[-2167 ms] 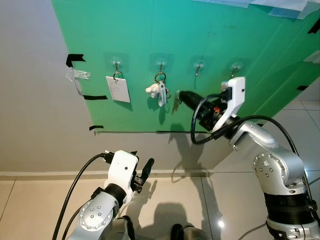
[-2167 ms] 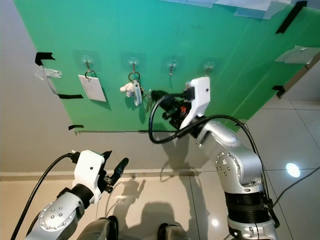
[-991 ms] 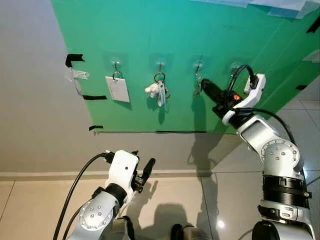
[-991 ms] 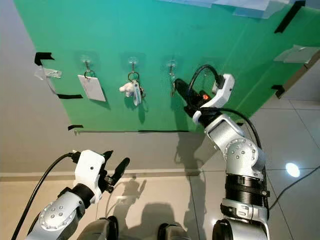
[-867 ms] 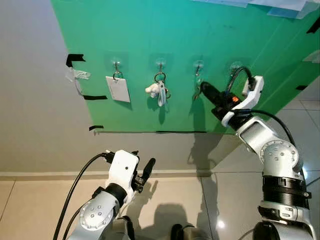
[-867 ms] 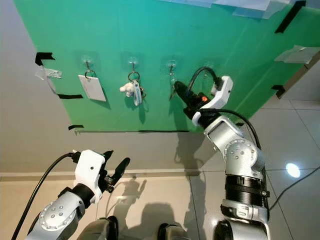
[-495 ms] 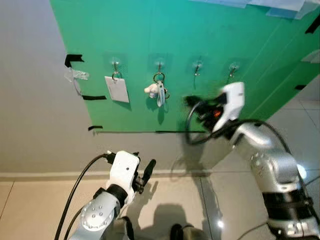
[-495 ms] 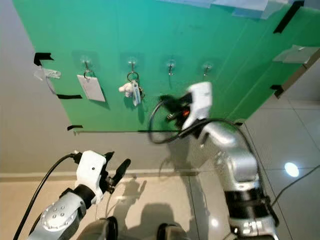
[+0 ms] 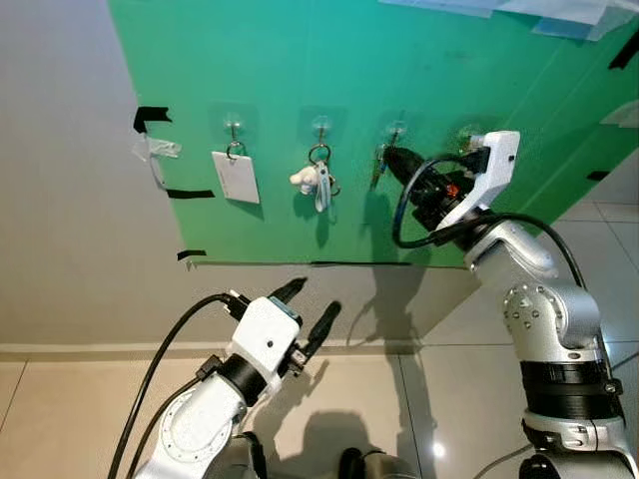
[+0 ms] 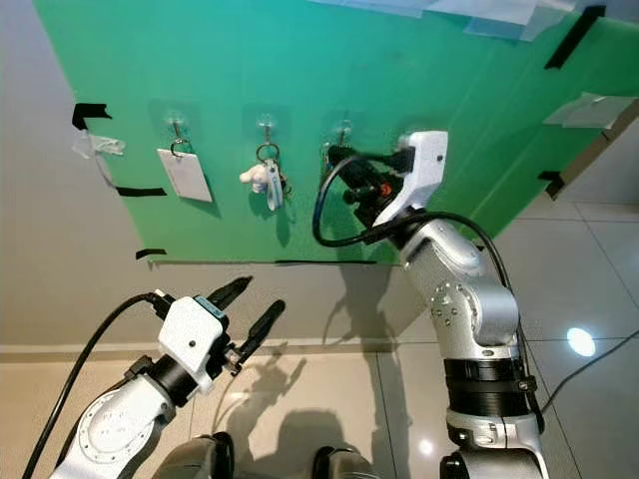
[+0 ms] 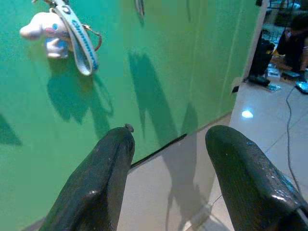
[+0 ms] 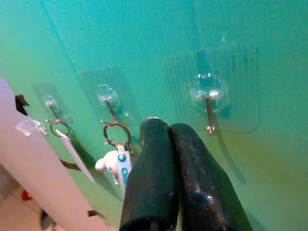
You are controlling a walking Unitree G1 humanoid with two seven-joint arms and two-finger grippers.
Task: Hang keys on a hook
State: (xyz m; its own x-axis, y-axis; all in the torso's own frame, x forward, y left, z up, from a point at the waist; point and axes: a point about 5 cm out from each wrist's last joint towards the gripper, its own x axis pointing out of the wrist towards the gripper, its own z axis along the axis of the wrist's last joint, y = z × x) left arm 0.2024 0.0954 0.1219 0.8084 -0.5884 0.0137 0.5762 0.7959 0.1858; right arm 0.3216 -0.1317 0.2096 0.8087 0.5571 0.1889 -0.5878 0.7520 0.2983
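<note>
A large green board [image 9: 399, 90] is leaning against a grey wall [image 9: 70, 200], standing above a pale tiled floor [image 9: 60, 419]. Four clear stick-on hooks are sitting in a row across the board. The right arm is reaching up to the third hook [image 12: 208, 103], counting from the robot's left. The right gripper [image 9: 391, 160] is pinching its two black fingers [image 12: 192, 168] together on a key ring, whose thin metal loop [image 12: 150, 119] is peeking out at the fingertips, just beside that hook; the keys [image 9: 380, 162] are dangling at the fingertips, close against the board. The left gripper [image 9: 312, 311] is hovering in front of the lower part of the board, its fingers [image 11: 103, 178] spread apart and holding nothing. A white tag [image 9: 235, 177] is hanging on the first hook. A white plush charm with a blue strap [image 9: 316, 182] is hanging on the second.
</note>
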